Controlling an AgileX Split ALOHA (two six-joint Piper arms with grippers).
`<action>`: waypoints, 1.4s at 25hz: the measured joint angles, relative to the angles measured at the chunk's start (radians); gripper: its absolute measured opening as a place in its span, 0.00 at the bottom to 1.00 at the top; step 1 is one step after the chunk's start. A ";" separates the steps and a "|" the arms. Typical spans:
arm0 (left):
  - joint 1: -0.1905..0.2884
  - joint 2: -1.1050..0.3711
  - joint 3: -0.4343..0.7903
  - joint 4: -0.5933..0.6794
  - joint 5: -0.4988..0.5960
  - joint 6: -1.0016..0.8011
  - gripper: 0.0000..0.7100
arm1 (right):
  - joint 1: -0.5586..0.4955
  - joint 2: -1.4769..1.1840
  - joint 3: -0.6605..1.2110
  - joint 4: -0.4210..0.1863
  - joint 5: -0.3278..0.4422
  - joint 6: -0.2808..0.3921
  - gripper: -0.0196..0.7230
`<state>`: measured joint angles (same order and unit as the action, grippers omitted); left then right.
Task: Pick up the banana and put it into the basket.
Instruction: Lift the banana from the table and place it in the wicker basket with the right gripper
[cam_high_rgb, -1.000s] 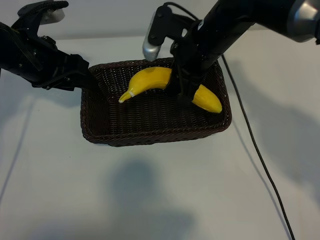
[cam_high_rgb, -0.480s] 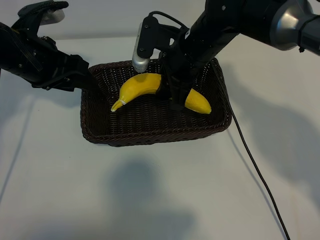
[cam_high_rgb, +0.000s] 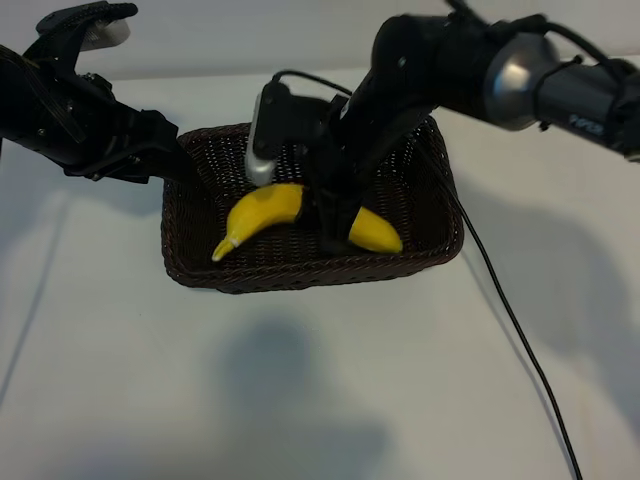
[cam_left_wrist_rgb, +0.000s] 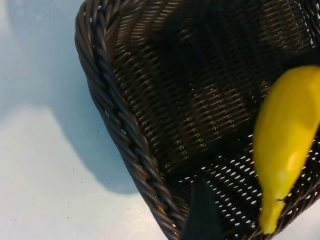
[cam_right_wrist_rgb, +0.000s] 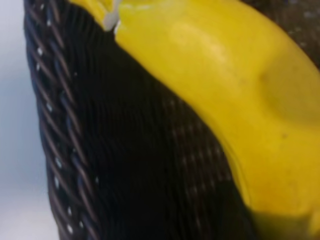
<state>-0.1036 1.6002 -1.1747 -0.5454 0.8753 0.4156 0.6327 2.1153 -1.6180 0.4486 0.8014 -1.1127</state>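
The yellow banana (cam_high_rgb: 262, 212) hangs low inside the dark brown wicker basket (cam_high_rgb: 300, 280), its pale stem tip pointing to the basket's front left. My right gripper (cam_high_rgb: 335, 215) reaches down from above and is shut on the banana's middle. The right wrist view is filled by the banana (cam_right_wrist_rgb: 225, 75) over the basket weave (cam_right_wrist_rgb: 100, 150). My left gripper (cam_high_rgb: 185, 165) stands open at the basket's left rim. In the left wrist view one of its fingers (cam_left_wrist_rgb: 202, 217) lies over the weave just inside the braided rim (cam_left_wrist_rgb: 125, 145), with the banana (cam_left_wrist_rgb: 287, 140) beyond.
A black cable (cam_high_rgb: 520, 330) runs across the white table (cam_high_rgb: 300, 400) from the basket's right side to the front right. The right arm's silver wrist camera (cam_high_rgb: 262, 150) hangs over the basket's back left.
The right gripper has carried the banana leftward and toward the basket's front, lower into it. The left arm has stayed still.
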 joint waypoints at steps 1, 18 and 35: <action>0.000 0.000 0.000 0.000 0.000 0.000 0.84 | 0.002 0.009 0.000 0.000 -0.003 -0.001 0.59; 0.000 0.000 0.000 0.000 0.002 0.000 0.84 | 0.004 0.048 0.000 -0.002 -0.076 0.035 0.59; 0.000 0.000 0.000 0.000 0.002 0.022 0.84 | 0.004 0.048 -0.002 -0.065 -0.066 0.150 0.82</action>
<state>-0.1036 1.6002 -1.1747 -0.5454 0.8776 0.4379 0.6363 2.1634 -1.6202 0.3838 0.7351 -0.9630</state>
